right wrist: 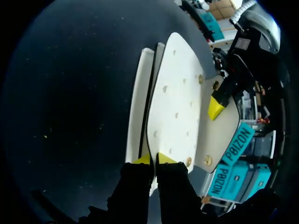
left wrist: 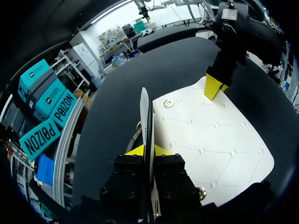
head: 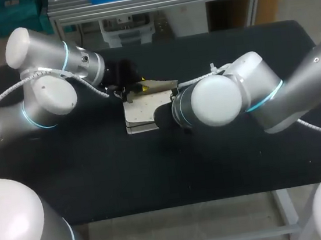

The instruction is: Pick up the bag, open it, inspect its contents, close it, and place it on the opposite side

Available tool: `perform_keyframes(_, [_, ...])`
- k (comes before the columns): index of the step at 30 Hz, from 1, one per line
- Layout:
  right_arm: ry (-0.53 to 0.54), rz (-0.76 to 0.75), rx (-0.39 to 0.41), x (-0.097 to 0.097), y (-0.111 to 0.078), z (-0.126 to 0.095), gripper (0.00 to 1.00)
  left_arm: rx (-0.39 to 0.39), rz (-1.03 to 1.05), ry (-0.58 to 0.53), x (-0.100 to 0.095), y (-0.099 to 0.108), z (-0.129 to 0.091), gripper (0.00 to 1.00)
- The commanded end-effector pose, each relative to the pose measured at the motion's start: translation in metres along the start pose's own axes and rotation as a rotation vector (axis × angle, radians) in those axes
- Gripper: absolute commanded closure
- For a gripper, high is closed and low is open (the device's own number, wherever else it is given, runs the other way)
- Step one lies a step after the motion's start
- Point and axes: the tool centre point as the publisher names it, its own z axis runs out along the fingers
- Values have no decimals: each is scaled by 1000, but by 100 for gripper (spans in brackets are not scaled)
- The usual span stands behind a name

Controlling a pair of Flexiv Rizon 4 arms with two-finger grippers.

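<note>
Black tabletop (head: 97, 174) fills the head view, and a white quilted bag (head: 139, 115) lies flat near its middle. The left arm (head: 47, 101) comes in on the bag's left side. The left gripper (head: 136, 89) sits at the bag's far edge, where a pale flap (head: 159, 86) stands raised off the bag. The right arm (head: 222, 98) ends at the bag's right side (its bulky wrist hides the fingers in this view).

In the left wrist view, the left gripper (left wrist: 148, 150) has its yellow tips drawn close together, pinching the flap (left wrist: 145, 112) from both sides. The flap shows edge-on as a thin pale strip. The bag's quilted body (left wrist: 210, 144) lies flat just beside that grip, with a small metal stud (left wrist: 168, 103) on it. The right gripper (left wrist: 214, 87) meets the bag's opposite edge.

In the right wrist view, the right gripper (right wrist: 153, 159) is narrowed, its tips clamped on a thin edge of the bag (right wrist: 175, 102). White layers of the bag fan out ahead of it. A yellow tip of the left gripper (right wrist: 216, 108) sits at the bag's far edge.
</note>
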Motion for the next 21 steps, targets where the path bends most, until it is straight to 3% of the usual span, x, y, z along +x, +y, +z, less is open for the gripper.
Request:
perform_keyframes(1, [-5,0,-2,4,-1,3,100,4,-2,9,2,2,-2,100])
perform_keyframes(8, [-5,0,-2,4,-1,3,100,18,-23,27,2,4,-5,100])
perform_keyframes(9, [-5,0,-2,4,-1,3,100,17,-26,32,2,5,-5,92])
perform_keyframes(10, [-5,0,-2,4,-1,3,100,17,-27,32,2,5,-5,58])
perform_keyframes(13, [-5,0,-2,4,-1,3,100,21,-28,32,2,5,-4,47])
perform_keyframes(16, [-5,0,-2,4,-1,3,100,21,-28,30,1,7,-2,51])
perform_keyframes(18, [-5,0,-2,4,-1,3,100,24,-32,27,-1,7,-2,60])
perform_keyframes(19, [-5,0,-2,4,-1,3,100,28,-33,24,-2,7,-2,72])
perform_keyframes(20, [-5,0,-2,4,-1,3,100,29,-34,23,-2,7,-1,100])
perform_keyframes(21, [-5,0,-2,4,-1,3,100,27,-33,20,-3,7,-1,100])
